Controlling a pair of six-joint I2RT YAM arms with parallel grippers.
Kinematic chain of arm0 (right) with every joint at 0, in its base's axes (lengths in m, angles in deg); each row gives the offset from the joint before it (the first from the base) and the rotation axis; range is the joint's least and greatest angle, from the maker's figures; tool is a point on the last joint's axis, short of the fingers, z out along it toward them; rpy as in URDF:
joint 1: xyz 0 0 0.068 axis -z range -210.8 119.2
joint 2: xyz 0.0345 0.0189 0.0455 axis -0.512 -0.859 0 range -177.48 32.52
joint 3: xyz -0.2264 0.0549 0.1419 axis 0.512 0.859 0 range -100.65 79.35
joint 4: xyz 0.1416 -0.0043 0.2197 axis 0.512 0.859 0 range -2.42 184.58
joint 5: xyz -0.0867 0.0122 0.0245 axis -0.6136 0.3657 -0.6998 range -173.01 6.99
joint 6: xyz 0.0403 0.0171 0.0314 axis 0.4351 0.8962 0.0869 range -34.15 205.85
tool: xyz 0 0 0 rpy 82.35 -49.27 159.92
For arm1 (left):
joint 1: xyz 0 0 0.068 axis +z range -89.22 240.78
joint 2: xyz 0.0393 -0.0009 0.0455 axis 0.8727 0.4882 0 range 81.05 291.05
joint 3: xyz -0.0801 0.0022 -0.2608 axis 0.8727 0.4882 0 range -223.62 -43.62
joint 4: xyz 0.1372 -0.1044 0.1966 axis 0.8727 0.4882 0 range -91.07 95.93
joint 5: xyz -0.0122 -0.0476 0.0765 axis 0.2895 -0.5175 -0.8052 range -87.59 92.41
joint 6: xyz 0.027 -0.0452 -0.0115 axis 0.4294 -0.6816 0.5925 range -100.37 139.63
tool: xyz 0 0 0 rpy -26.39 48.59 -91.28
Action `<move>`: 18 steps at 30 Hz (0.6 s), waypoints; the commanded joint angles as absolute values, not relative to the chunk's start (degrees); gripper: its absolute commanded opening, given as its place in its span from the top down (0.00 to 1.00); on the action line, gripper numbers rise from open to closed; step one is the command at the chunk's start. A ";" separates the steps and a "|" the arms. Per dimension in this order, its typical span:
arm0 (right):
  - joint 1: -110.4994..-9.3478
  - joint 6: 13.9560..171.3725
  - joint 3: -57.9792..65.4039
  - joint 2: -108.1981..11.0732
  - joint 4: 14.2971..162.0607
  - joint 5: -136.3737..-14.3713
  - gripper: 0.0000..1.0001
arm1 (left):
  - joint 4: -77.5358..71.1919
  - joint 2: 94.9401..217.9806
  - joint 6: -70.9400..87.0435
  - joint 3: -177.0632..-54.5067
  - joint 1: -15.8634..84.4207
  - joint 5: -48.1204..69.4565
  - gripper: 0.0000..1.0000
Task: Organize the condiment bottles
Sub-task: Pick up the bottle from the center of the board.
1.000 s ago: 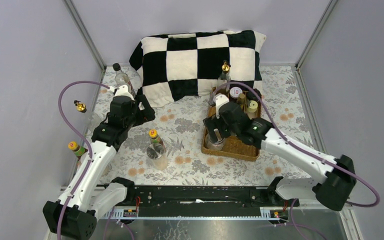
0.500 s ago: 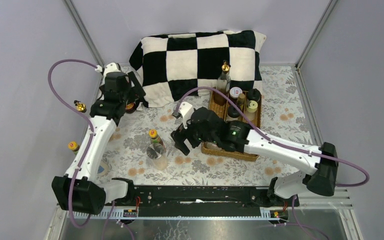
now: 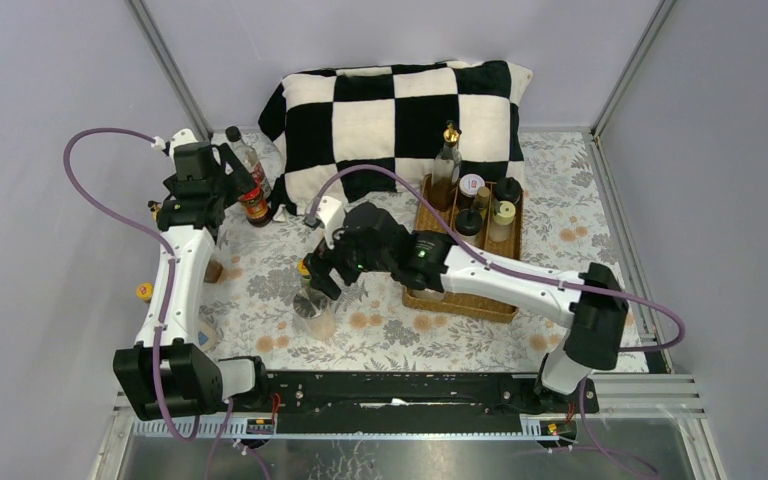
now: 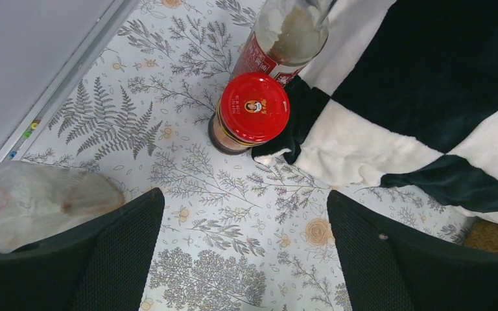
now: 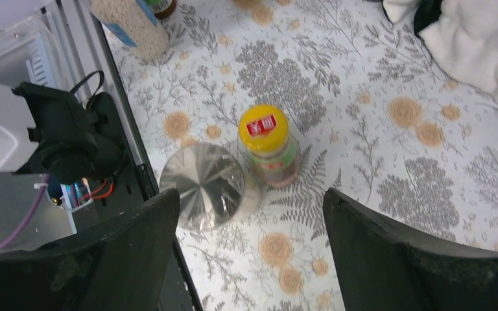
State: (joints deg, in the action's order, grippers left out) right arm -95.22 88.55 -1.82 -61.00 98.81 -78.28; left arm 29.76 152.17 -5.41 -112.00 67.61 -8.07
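My left gripper hangs open at the back left, with nothing between its fingers. Just ahead of it a red-capped jar stands against a tall red-labelled bottle. My right gripper is open over the middle of the table. In front of its fingers stand a yellow-capped jar and a silver-lidded clear jar. Several condiment bottles, among them a tall gold-topped one, stand in the wicker tray.
A black-and-white checked pillow lies at the back, its corner touching the red-capped jar. More small bottles stand along the left wall. A pale blurred object lies by my left finger. The black base rail runs close beside the silver-lidded jar.
My right arm has left the wicker tray and swung left to above the yellow-capped jar. My left arm has reached farther toward the back left corner.
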 commanded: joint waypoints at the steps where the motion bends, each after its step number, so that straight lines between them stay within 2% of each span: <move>1: -95.74 87.83 -7.00 -64.73 94.51 -75.26 0.13 | 27.65 151.89 -3.36 -111.63 68.55 -5.93 0.01; 14: -96.61 87.84 -14.62 -75.45 96.21 -79.35 0.18 | 27.15 150.40 -2.69 -110.91 69.84 -3.42 0.01; 17: -96.99 87.70 -15.80 -77.34 95.95 -81.19 0.23 | 27.13 150.02 -2.61 -110.86 69.84 -2.97 0.01; 18: -97.12 87.70 -15.90 -77.75 95.53 -81.74 0.28 | 27.14 149.82 -2.48 -110.89 69.90 -2.84 0.01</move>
State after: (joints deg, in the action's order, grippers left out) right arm -96.12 88.46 -12.59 -76.23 97.15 -78.46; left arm 29.65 151.40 -3.92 -111.60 69.25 -4.27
